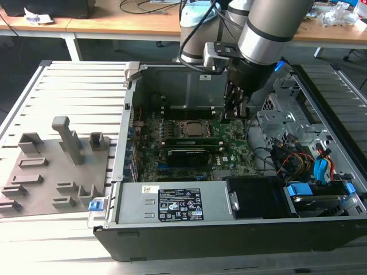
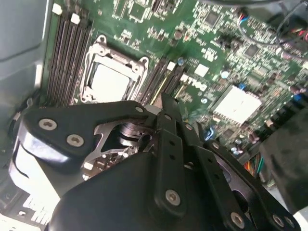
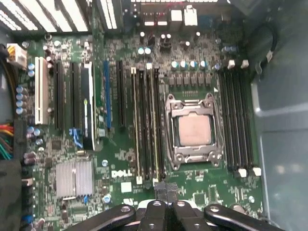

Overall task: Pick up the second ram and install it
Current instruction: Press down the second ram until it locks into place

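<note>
The hand (image 3: 165,192) hangs over the motherboard (image 3: 120,178) beside the CPU socket (image 3: 195,131) — fingers pinched together, not grasping the second ram

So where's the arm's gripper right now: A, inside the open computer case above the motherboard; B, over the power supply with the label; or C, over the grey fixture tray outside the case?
A: in the exterior view the gripper reaches into the open case, just above the motherboard beside the CPU socket.
</note>
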Robot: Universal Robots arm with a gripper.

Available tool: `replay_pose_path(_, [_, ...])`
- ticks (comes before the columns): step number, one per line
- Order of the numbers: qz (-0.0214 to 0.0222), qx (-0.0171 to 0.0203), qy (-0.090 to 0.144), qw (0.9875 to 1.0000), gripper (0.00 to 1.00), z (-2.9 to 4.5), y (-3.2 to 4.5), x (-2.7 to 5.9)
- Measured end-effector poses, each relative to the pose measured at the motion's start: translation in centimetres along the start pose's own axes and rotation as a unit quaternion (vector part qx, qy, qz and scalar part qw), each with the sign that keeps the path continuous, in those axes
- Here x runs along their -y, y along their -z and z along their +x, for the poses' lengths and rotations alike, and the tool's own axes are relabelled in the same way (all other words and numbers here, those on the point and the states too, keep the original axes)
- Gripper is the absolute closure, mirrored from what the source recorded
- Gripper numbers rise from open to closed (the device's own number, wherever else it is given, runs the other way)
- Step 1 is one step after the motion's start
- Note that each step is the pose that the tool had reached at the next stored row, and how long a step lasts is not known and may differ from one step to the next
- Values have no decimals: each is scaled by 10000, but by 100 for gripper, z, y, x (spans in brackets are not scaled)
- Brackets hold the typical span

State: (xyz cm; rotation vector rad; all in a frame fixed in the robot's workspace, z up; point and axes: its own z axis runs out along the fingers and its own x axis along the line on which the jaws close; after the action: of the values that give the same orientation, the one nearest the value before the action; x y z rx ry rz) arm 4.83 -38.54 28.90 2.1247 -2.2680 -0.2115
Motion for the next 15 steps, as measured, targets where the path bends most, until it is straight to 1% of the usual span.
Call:
replay_pose_path(3, [-11,0,0,10000,89,2,-95,87])
replay_pose_path(5, [-12,1,0,10000,89,5,-140,103])
replay_pose_path(7, [-13,0,0,10000,89,13,-166,102])
replay_pose_path(8, [-13,2,4,10000,89,21,-186,64])
replay_pose_path(9, [-14,13,11,10000,89,29,-221,-17])
replay_pose_path(10, [-18,28,47,10000,89,35,-260,-72])
replay_pose_path(11, [-21,31,81,10000,89,38,-283,-86])
replay_pose_path(14, [-28,21,166,9999,89,43,-345,-84])
replay_pose_path(15, [-33,12,235,9997,89,47,-396,-81])
